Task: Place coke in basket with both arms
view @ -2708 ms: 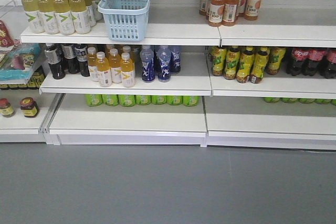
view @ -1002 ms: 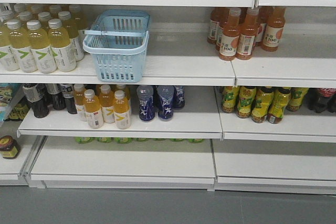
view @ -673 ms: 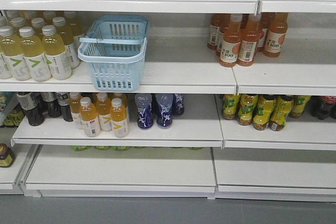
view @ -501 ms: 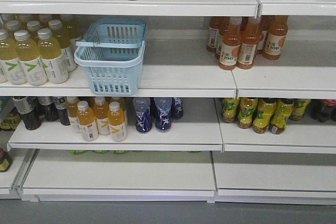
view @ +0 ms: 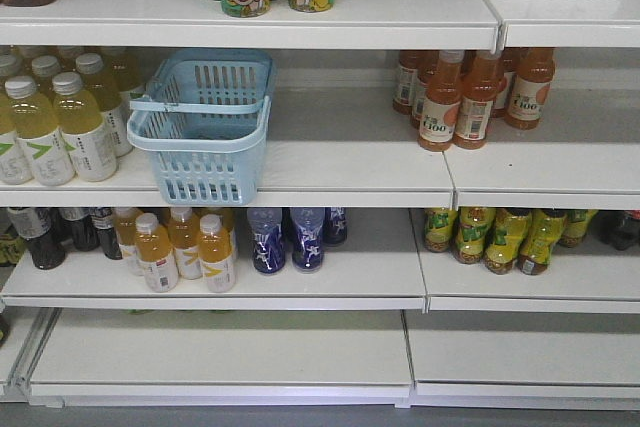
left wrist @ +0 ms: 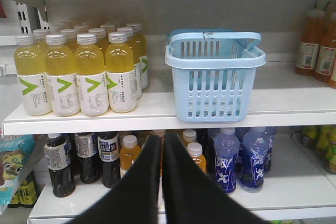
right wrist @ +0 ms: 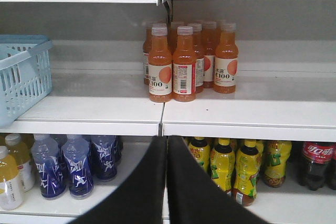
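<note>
The coke [right wrist: 317, 165] is standing far right on the lower shelf [right wrist: 294, 205], dark, its red label seemingly reading Coca-Cola. Above, orange bottles [right wrist: 184, 66] are showing "100". The left hand [left wrist: 161, 142] and right hand [right wrist: 167, 142] are pinching closed, empty.

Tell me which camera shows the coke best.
The right wrist view: the coke stands at lower right, red label readable. The front view shows only dark slivers of it at the right edge; the left wrist view shows none.
</note>
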Tool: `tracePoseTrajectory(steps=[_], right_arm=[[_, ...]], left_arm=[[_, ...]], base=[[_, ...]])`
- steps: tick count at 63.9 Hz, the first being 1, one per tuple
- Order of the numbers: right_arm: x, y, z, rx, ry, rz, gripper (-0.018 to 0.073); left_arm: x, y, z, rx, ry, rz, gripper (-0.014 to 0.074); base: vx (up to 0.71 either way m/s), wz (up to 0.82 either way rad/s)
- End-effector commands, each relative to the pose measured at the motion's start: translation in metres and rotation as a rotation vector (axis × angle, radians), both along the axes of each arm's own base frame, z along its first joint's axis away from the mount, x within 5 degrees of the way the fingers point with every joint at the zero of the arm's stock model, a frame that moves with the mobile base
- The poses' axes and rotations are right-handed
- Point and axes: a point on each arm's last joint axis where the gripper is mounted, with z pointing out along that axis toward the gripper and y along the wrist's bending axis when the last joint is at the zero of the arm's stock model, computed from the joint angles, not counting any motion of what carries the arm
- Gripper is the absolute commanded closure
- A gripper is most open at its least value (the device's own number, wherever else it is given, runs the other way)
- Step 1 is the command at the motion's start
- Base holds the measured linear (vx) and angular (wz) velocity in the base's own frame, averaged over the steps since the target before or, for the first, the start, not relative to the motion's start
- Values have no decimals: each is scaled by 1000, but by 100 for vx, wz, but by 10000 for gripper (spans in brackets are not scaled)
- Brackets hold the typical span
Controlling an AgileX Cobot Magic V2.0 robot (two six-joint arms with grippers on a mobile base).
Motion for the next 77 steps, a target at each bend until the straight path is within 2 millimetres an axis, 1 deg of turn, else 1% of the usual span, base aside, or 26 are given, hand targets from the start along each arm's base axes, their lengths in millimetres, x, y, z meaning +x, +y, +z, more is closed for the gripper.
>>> tracePoseTrajectory(steps=[1, 77], right_arm=[[-1, 0, 4, -8, -82, 0, 568], [-1, 0, 4, -8, -82, 0, 568]], left_arm=[[-1, 0, 8, -14, -90, -4, 603], [-1, 0, 8, -14, -90, -4, 603]], base=[[8, -1], [4, 0]])
